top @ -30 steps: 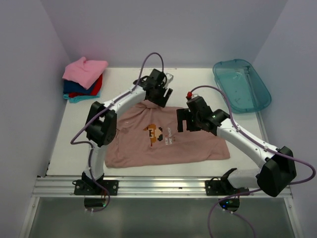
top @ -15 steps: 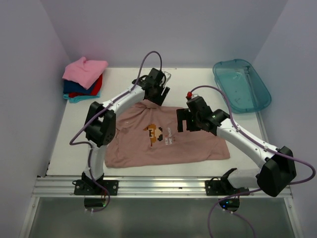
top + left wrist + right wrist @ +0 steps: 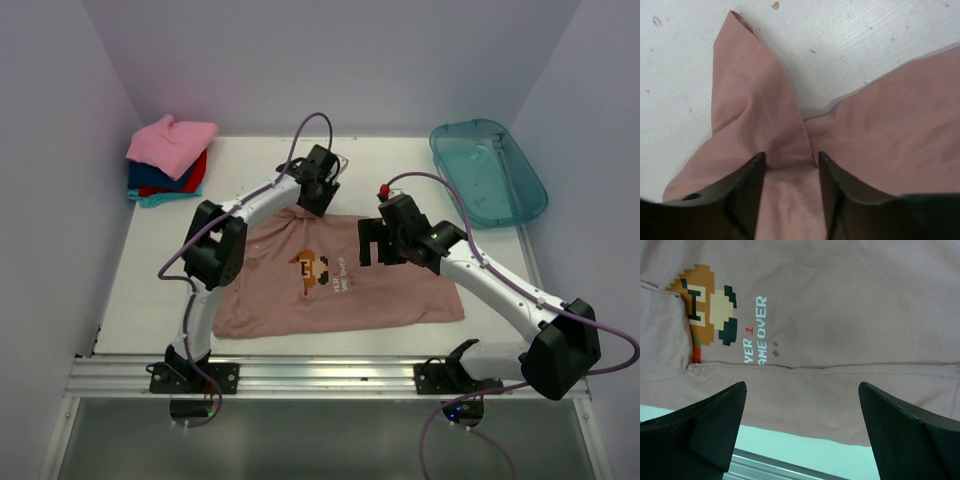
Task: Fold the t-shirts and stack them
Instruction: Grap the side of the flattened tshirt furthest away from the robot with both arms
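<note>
Left gripper [image 3: 790,162]: jaws about half open, closing on a raised fold of the dusty pink-brown tee [image 3: 270,295]. In the left wrist view the fabric runs up from between the dark fingers [image 3: 747,185] to a point at the upper left of the frame. White table [image 3: 865,35] shows around it. In the top view this gripper [image 3: 318,187] sits at the tee's upper edge, above the frame's centre.

Right gripper [image 3: 801,390]: jaws wide, holding nothing. It is over the tee, just right of the pixel-character print [image 3: 705,305] and the white text [image 3: 760,330]. It is not touching the cloth. In the top view it [image 3: 372,245] lies right of centre.

Dusty pink-brown tee: spread flat, print up, at the middle of the table [image 3: 250,160].

Stack of folded tees [image 3: 168,160]: upper left corner of the table, well apart from the spread tee. Order from the top: bright pink [image 3: 172,140], blue, red, teal [image 3: 150,199].

Translucent teal plastic tub [image 3: 488,172]: upper right.
</note>
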